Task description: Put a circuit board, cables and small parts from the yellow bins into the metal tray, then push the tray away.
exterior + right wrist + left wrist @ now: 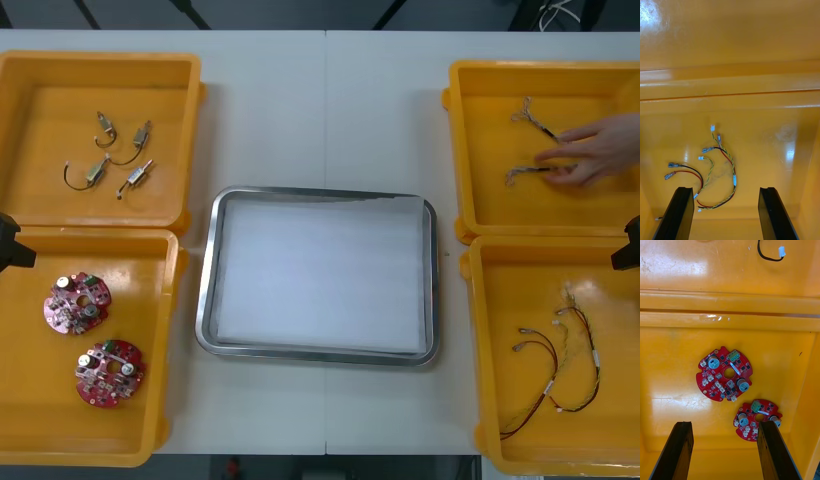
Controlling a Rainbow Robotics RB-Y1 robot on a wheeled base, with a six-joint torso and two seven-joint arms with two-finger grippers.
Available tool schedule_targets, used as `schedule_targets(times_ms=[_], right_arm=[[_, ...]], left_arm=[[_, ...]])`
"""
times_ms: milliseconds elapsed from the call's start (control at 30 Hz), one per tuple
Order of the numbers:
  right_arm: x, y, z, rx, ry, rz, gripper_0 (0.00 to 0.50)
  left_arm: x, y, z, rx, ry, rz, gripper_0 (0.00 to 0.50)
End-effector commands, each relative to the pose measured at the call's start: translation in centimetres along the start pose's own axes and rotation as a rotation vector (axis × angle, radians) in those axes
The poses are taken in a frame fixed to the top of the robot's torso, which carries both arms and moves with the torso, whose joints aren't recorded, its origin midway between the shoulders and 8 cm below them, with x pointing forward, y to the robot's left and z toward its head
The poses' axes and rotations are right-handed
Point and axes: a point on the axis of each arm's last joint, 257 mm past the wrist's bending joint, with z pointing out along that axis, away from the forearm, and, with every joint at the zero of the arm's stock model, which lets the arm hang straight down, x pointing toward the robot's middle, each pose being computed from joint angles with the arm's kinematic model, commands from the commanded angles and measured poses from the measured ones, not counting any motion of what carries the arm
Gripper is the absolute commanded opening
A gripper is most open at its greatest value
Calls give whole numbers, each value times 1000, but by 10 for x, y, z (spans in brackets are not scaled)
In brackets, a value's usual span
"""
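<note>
The left gripper (pixel 726 425) is hovering, jaws apart, over circuit boards (pixel 725 374) in the near left bin (pixel 30 400), right gripper (pixel 725 189) likewise over red and yellow cables (pixel 732 169), metal tray (pixel 318 195) lying empty between; a person's hand (pixel 600 150) working in the far right bin (pixel 480 150) is likely risking collision

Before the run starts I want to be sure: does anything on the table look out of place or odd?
Yes. A person's hand is inside the far right yellow bin, touching the cables there. Everything else lies tidy; the left gripper hovers over the circuit boards, the right gripper over red and yellow cables, jaws open.
</note>
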Motion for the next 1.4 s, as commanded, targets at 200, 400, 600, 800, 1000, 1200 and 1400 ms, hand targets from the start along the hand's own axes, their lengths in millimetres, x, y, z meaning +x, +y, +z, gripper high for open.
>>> schedule_targets(times_ms=[200,400,600,800,1000,1200,1400], right_arm=[[-7,-11,-8,14,-30,15,500],[-7,-11,-8,14,-30,15,500],[-7,-11,-8,14,-30,15,500],[-7,-11,-8,14,-30,15,500],[-7,-11,-8,14,-30,15,500],[-7,-11,-8,14,-30,15,500],[-7,-11,-8,14,-30,15,500]], left_arm=[[5,12,-5,-55,17,25,500],[5,12,-5,-55,17,25,500],[5,12,-5,-55,17,25,500],[5,12,-5,-55,17,25,500],[5,12,-5,-55,17,25,500],[5,12,-5,-55,17,25,500],[5,12,-5,-55,17,25,500]])
